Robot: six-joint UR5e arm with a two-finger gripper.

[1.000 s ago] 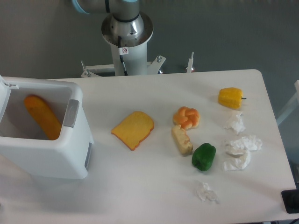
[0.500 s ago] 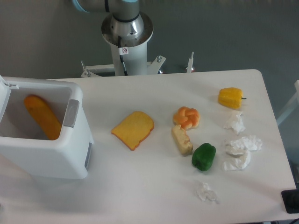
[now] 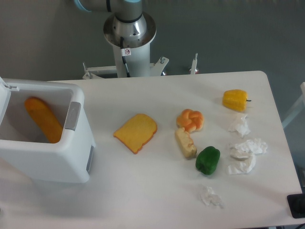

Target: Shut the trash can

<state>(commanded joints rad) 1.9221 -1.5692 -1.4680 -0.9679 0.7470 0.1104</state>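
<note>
The trash can is a big white boxy bin at the table's left side. It stands open, with its lid swung up at the far left edge of the view. A grey latch sits on its right rim. An orange oblong item leans inside it. Only the arm's base column shows at the top; the gripper is out of view.
On the white table lie a yellow toast slice, an orange bun, a beige piece, a green pepper, a yellow pepper and several crumpled tissues. A dark object sits at the bottom right corner.
</note>
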